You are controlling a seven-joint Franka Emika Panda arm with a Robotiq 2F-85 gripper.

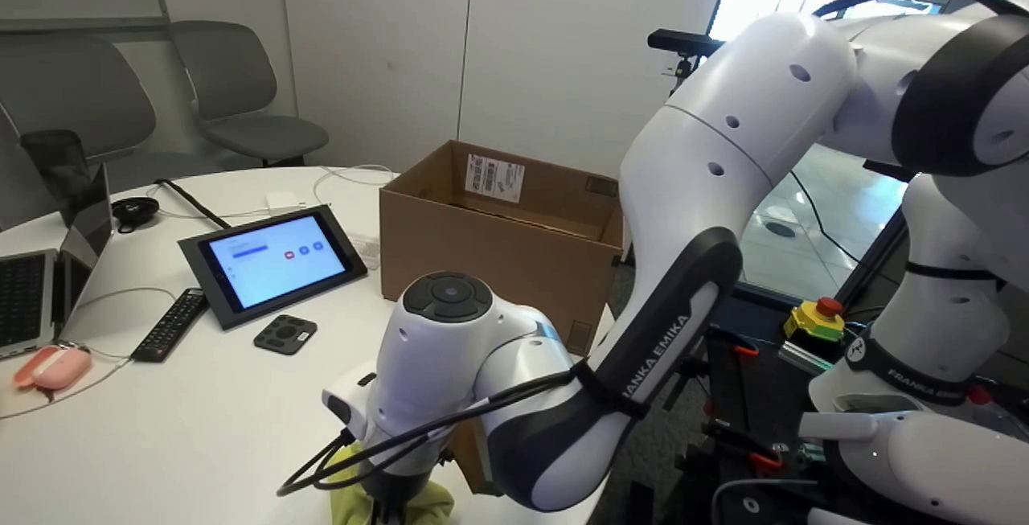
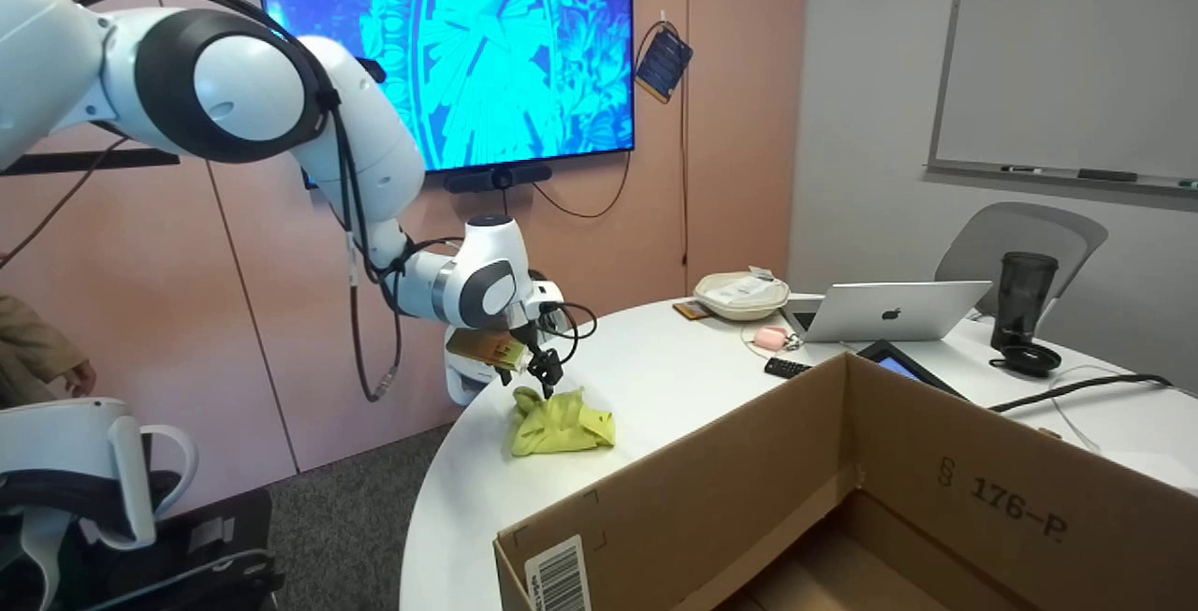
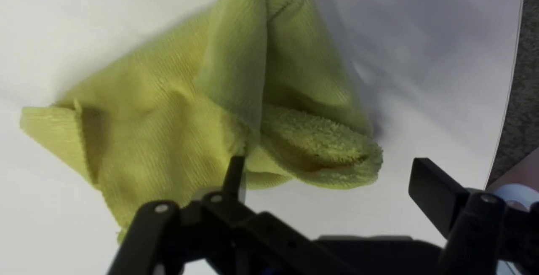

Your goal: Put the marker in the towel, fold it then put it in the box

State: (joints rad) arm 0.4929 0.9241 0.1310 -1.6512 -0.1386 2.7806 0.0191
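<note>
You are holding the hand [image 3: 328, 166], jaws apart, over the rumpled towel [image 2: 563, 426] on the bench [image 1: 209, 420], where the open box [image 1: 490, 256] is standing.

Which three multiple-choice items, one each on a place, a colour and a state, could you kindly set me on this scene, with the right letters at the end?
1. Where does the towel lie?
A) On the floor
B) Over a chair
C) On the table

2. What colour is the box?
A) Brown
B) Blue
C) Black

3. How do the jaws stand?
A) Shut on the towel
B) Wide apart
C) Shut, with nothing between them

Right letters:
1: C, since the wrist view shows the towel spread on the white table.
2: A, since both exterior views show brown cardboard walls.
3: B, since the wrist view shows a broad gap between the jaws.
</note>
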